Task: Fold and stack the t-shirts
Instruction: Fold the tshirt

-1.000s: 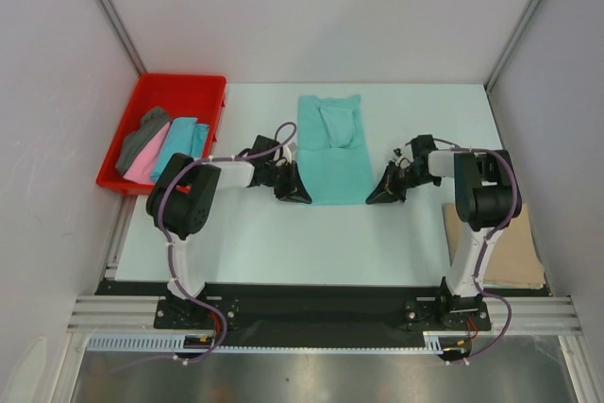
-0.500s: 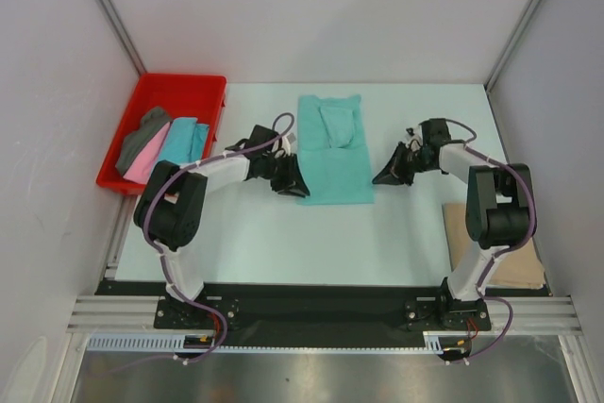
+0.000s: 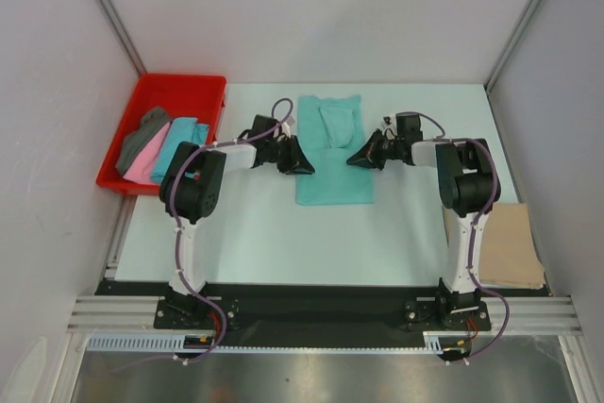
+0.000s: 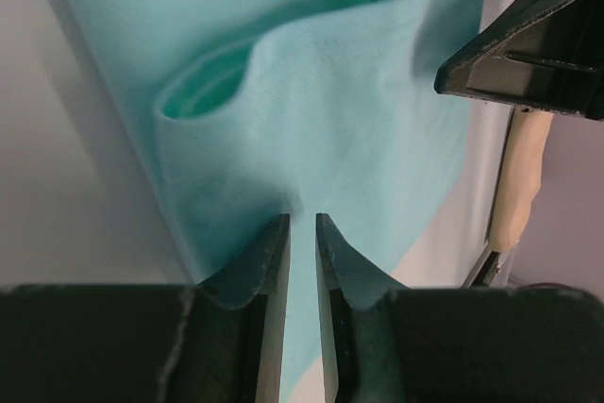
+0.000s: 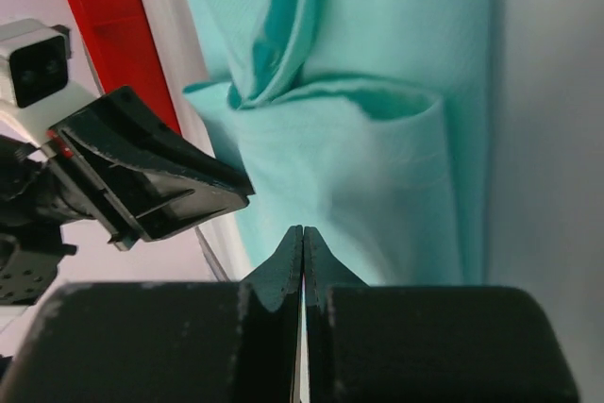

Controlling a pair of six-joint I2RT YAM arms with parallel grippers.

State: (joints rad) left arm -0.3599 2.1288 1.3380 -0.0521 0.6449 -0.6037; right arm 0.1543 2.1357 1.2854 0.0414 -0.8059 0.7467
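Shirt: mint green t-shirt point(image 3: 335, 175) flat on the bench point(image 3: 245, 233), long axis running away from my bases.
Left tool point(image 3: 304, 166): at its left edge, jaws narrowly parted; grip unconfirmed.
Right tool point(image 3: 355, 159): at its right edge, shut, nothing seen held.
Nearer arm: neither; shirt between them.

Bright, even overhead light, faint soft shadows; wrist views turn soft in the near foreground.

The pale table point(image 3: 255, 243) is being shared by three things: a mint green t-shirt point(image 3: 335, 176) is lying flat mid-table, a red plastic tray point(image 3: 184, 93) is sitting at the far-left corner, and a folded tan t-shirt point(image 3: 514, 247) is lying by the right edge.
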